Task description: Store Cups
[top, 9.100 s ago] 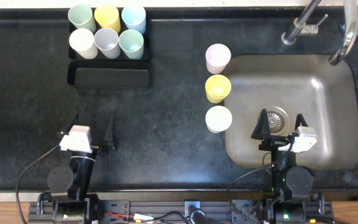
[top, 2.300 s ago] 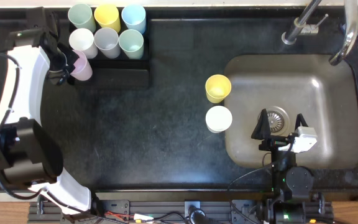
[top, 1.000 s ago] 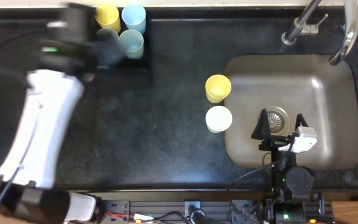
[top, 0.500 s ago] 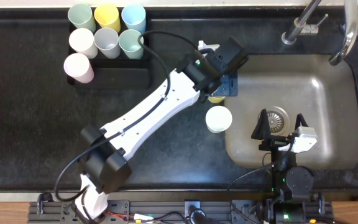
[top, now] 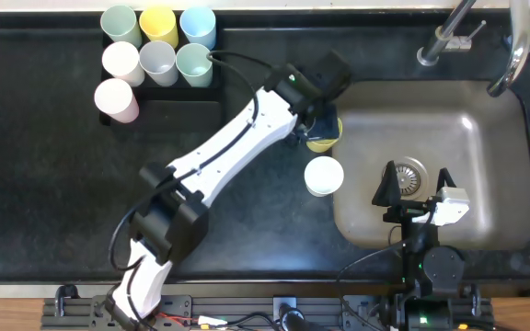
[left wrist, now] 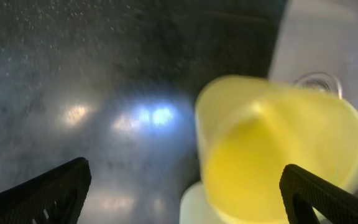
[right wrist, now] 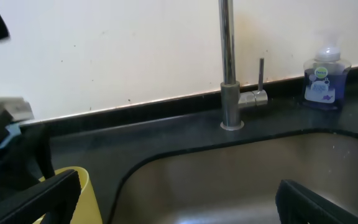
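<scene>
While the right gripper (top: pixel 417 179) hangs released over the sink (top: pixel 486 211) at 4 o'clock, the white cup (top: pixel 324 176) stands untouched on the counter just beside the basin. Beyond it, the left gripper (left wrist: pixel 188 190) — fingers spread, grasping nothing — is poised at the yellow cup (top: pixel 323 136). Farthest, at 10 o'clock, the pink cup (top: pixel 116 99) stands at the rack (top: pixel 161 115) — two cups judged outstanding.

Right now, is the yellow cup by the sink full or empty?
Empty: looking down into the yellow cup, only its bare yellow inside shows.
</scene>
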Robot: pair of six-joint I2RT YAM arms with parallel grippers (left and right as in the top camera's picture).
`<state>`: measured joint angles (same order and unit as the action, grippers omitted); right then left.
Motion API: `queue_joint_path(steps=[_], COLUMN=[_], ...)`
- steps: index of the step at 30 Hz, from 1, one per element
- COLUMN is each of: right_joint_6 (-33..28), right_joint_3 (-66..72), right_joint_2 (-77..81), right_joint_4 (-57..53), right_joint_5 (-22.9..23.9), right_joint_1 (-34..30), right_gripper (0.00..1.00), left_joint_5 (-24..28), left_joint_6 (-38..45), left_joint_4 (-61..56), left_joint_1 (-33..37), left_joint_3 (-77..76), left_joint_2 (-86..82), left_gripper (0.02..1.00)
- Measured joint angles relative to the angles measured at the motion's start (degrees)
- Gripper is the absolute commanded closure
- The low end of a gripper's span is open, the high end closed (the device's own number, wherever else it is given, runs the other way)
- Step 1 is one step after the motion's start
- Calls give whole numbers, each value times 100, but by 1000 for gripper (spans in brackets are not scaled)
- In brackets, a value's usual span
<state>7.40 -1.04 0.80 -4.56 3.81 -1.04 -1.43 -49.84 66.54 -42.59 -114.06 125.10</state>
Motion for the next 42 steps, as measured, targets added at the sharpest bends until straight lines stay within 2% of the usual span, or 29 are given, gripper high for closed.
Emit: queue_joint_path(steps=[2, 3, 5, 6, 7, 13, 19, 24, 29, 32, 37, 42], right_joint_6=[0, 0, 0, 0, 2, 0, 0, 2, 2, 2, 2, 2], right_joint_3=[0, 0, 0, 0, 0, 0, 0, 0, 0, 0, 0, 0], right_joint_2=[0, 0, 0, 0, 0, 0, 0, 0, 0, 0, 0, 0], right_joint_4=[2, 0, 2, -2, 2, 4, 0, 0, 2, 2, 0, 0], right_joint_5=[2, 2, 2, 2, 2, 0, 0, 0, 2, 2, 2, 2], right_joint_1=[0, 0, 0, 0, 0, -2, 0, 0, 0, 0, 0, 0], right_gripper=[3, 7, 5, 5, 3, 3, 5, 3, 3, 3, 3, 3], left_joint_5=[42, 48, 81, 96, 109, 210, 181, 76, -170, -382, -402, -286], left_joint_6=[-2, -4, -42, -72, -83, -90, -103, -107, -107, -103, -101, -101], left_joint_4=[-17, -15, -17, -20, -20, -223, -177, 507, 1644, 1711, 975, 682], left_joint_1=[74, 109, 144, 146, 144, 151, 505, 1467, 3032, 3783, 4280, 4409], left_joint_3=[0, 0, 0, 0, 0, -9, -9, -9, -103, -46, 730, 1054], left_joint_2=[79, 103, 129, 136, 140, 146, 0, -837, -1818, -1906, -1882, -1847], left_gripper=[20, 84, 656, 869, 982, 982, 982, 982, 980, 982, 982, 982])
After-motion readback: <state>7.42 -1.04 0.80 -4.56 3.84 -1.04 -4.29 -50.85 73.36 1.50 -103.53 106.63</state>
